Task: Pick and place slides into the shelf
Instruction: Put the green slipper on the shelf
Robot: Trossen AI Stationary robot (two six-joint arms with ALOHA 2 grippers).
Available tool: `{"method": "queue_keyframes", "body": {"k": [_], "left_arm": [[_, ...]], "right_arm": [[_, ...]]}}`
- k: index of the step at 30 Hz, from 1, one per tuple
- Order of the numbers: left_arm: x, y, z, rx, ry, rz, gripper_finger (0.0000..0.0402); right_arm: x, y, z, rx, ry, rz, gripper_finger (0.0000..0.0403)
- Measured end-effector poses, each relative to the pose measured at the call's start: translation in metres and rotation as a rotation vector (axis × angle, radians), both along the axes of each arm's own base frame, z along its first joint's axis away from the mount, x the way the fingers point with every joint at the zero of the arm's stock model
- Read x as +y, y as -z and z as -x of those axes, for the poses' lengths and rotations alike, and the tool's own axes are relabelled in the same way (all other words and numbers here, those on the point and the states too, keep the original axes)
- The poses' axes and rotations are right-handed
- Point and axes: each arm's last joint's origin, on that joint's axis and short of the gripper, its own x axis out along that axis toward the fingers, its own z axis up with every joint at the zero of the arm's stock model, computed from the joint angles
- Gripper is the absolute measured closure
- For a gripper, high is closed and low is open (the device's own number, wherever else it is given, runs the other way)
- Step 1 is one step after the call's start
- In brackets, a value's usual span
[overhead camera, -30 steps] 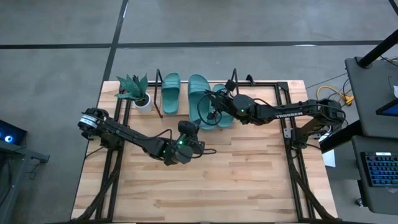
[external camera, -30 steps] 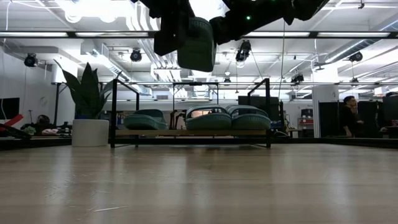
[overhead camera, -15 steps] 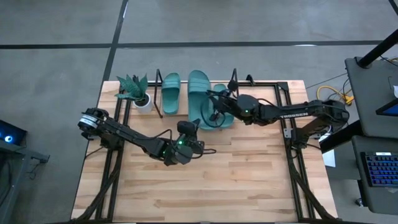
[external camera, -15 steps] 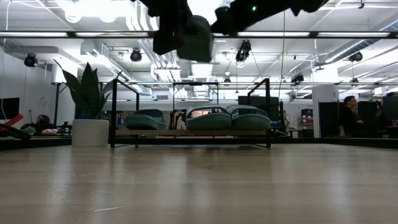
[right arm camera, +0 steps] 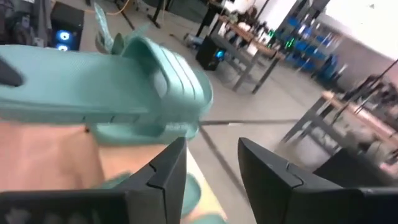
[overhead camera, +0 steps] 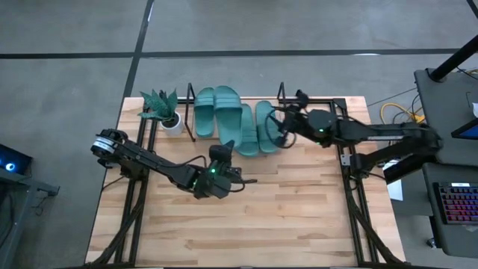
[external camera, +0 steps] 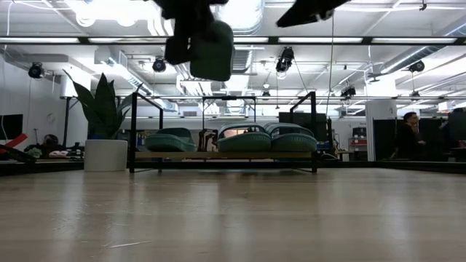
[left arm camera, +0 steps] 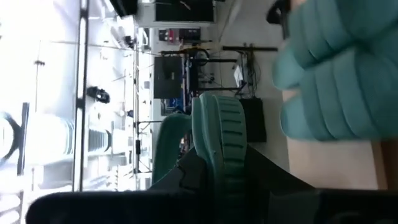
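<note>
3 slides (overhead camera: 228,116) lie side by side on the shelf (overhead camera: 314,101), which stands at the table's (overhead camera: 299,209) far edge, just right of a potted plant (overhead camera: 163,110). A 4th slide (external camera: 212,51) is pinched in the left gripper (overhead camera: 224,153), held in the air just in front of the shelf. The right gripper (overhead camera: 282,125), fingers (right arm camera: 163,177) spread and holding nothing, sits at the shelf's right end beside the rightmost slide.

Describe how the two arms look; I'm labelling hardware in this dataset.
Both arms are dark, slim and jointed, with thin black cables looping alongside. The left end effector has green lights glowing near its wrist; the right end effector shows two flat, angular dark fingers.
</note>
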Motion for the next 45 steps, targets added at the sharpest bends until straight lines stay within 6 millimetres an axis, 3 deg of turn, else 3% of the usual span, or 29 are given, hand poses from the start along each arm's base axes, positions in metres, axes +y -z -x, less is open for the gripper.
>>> {"method": "queue_keyframes", "body": {"k": [8,16,24,45], "left_arm": [[0.025,0.026,0.011,0.101,-0.025,0.098,0.0365],[0.047,0.033,0.008,0.168,0.022,0.244,0.0365],[0.066,0.035,0.009,0.203,-0.033,0.244,0.0365],[0.091,0.085,0.017,0.246,0.045,0.113,0.0365]], "right_arm": [[0.035,0.013,0.055,-0.109,-0.156,-0.059,0.0283],[0.065,0.061,0.085,-0.218,-0.343,-0.085,0.0291],[0.073,0.098,0.094,-0.274,-0.406,-0.097,0.0289],[0.073,0.098,0.095,-0.290,-0.406,-0.057,0.0296]]}}
